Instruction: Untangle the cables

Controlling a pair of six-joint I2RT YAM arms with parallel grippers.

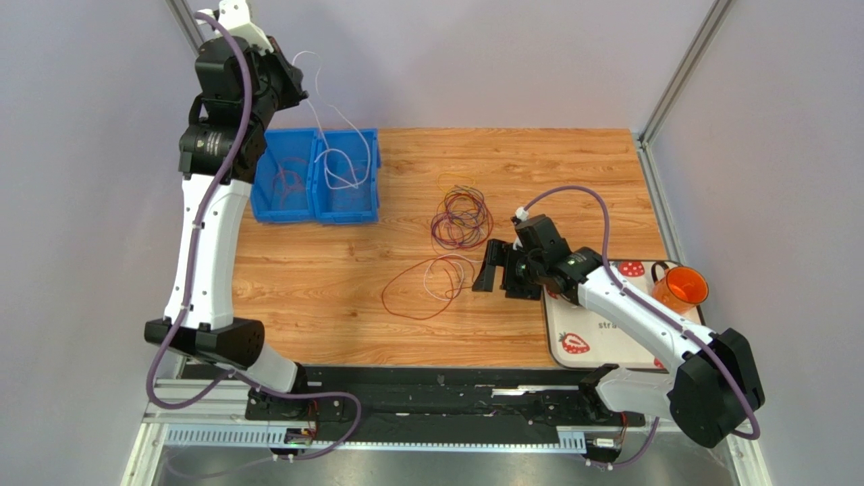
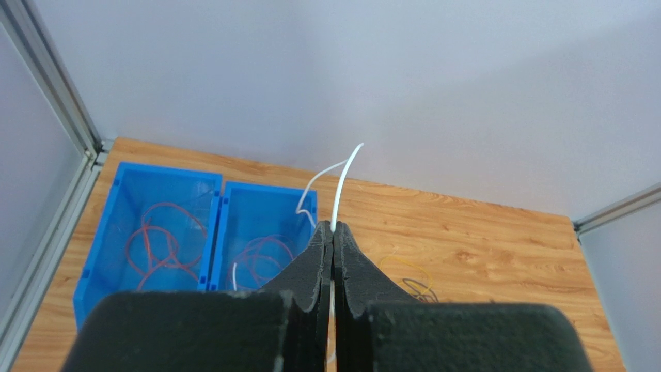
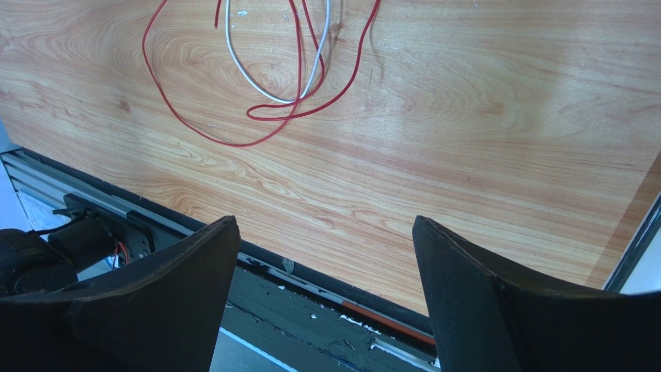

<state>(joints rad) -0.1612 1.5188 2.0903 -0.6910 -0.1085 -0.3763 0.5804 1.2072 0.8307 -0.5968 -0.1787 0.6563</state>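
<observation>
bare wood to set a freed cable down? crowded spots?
Free: far right, between the tangle and the table edge; near left, between the blue bins, the left arm and the red loop. Crowded: centre, where tangle, loop and the open right gripper sit close. Left gripper, raised near the bins, is shut on a white cable.

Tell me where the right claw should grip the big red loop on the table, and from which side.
Grip the red loop on its near arc, a lone strand flat on the table, clear of the white cable. Bring the open right claw down from above, jaws across the wire.
</observation>
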